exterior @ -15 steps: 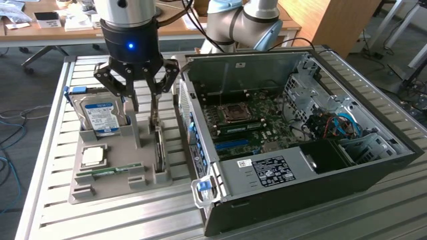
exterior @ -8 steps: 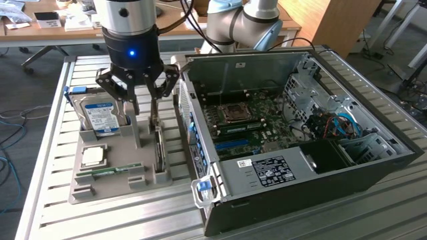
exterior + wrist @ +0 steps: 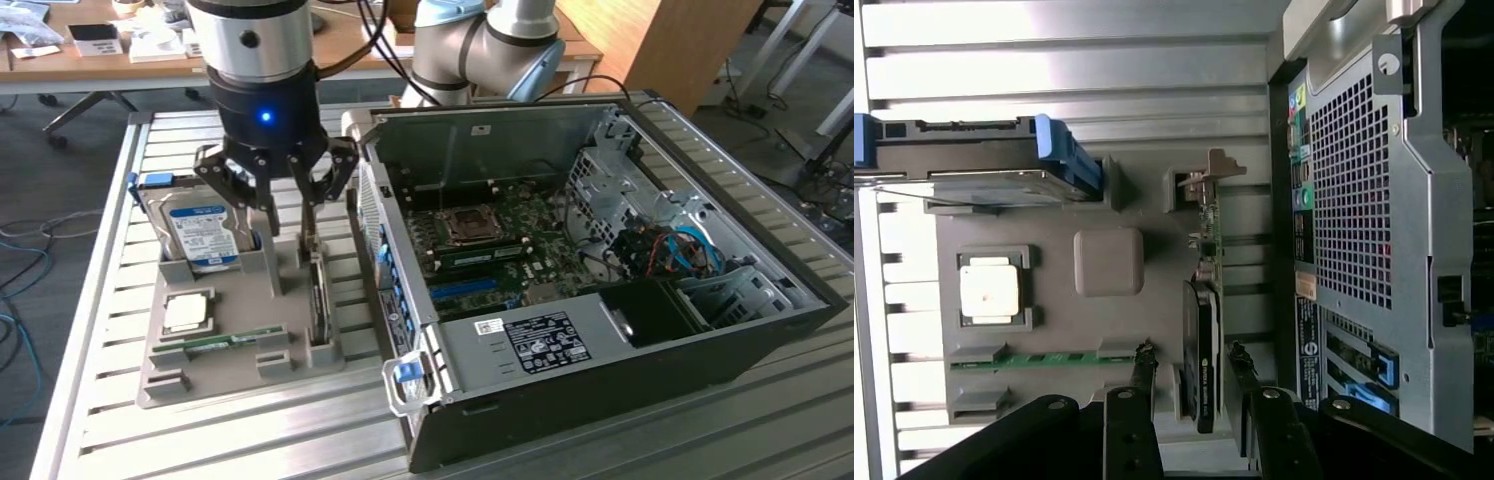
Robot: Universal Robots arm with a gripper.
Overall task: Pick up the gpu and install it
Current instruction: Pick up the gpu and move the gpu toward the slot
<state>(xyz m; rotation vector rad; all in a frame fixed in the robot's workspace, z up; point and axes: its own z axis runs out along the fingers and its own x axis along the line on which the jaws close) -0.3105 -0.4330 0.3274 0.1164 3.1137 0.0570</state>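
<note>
Hovering over the gpu on edge in the grey tray, my claw spread astride it, I judge pickup needs centred alignment.

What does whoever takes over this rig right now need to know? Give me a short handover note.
Gripper: open, low over the gray holder tray, with one finger on each side of the gpu; not closed on it.
Gpu: standing on edge in its tray slot, beside the open computer case.
Done: gripper lined up astride the card.
Left: the gpu is not yet gripped, lifted or installed in the case.
</note>
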